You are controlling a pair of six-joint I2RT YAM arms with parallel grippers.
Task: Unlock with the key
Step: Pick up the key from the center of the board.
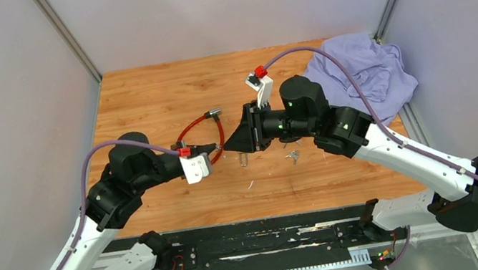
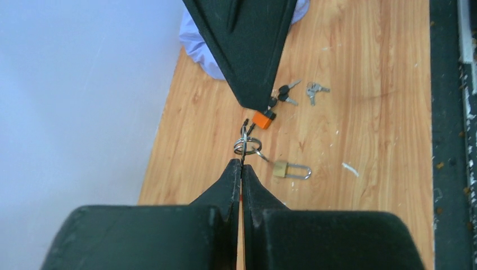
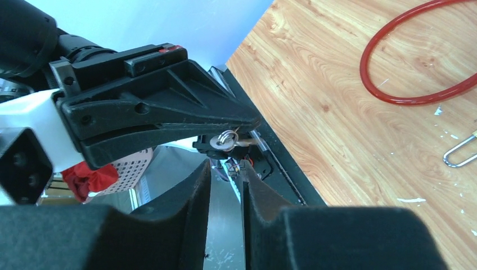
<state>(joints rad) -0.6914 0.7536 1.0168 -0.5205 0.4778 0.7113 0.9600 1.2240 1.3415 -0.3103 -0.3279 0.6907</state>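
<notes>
My left gripper (image 2: 242,162) is shut on a silver key ring (image 2: 246,145), which sticks out past its tips. In the right wrist view the ring (image 3: 226,139) carries a small key (image 3: 247,142) that points away from the left fingers. My right gripper (image 3: 225,166) faces it tip to tip with its jaws slightly apart and nothing between them. A small orange-and-black piece (image 2: 263,119) lies on the table, well below the right fingertips (image 2: 256,95). A small brass padlock (image 2: 289,169) lies on the wooden table just beyond the ring.
Two black-headed keys (image 2: 286,94) and a silver key bunch (image 2: 315,90) lie on the table (image 1: 158,97). A red cable loop (image 1: 200,128) lies behind the left gripper (image 1: 215,147). A crumpled purple cloth (image 1: 364,72) fills the back right corner. Grey walls close in the sides.
</notes>
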